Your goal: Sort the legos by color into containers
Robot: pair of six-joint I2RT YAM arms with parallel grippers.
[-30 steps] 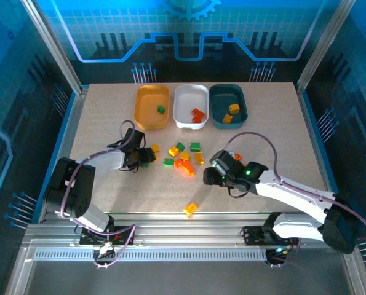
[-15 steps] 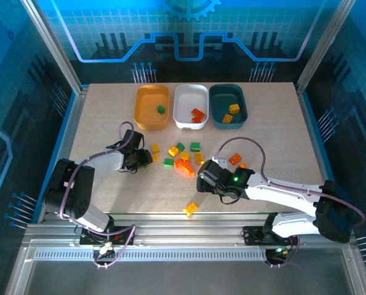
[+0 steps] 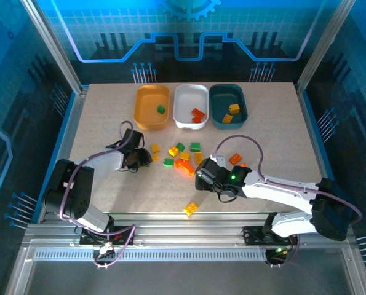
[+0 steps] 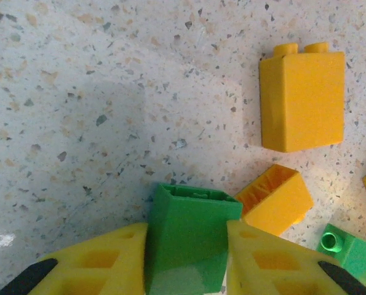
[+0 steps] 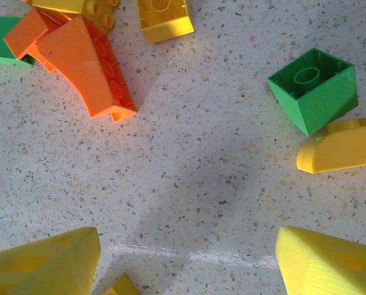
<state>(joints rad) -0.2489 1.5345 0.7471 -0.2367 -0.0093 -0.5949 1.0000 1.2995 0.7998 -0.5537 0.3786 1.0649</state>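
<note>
Orange-yellow tray (image 3: 147,120) holds green piece (image 3: 161,109). Left hand (image 3: 139,158), near side of tray, clamped on green brick (image 4: 192,227) — brick tilted, may twist loose on lift. Right hand (image 3: 200,174) farther from tray, fingers apart — could scatter loose legos (image 3: 184,157).

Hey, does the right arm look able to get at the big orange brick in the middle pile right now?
Probably yes. The right gripper is open just short of the orange brick, with bare table between them. Other bricks crowd its far end, though.
</note>
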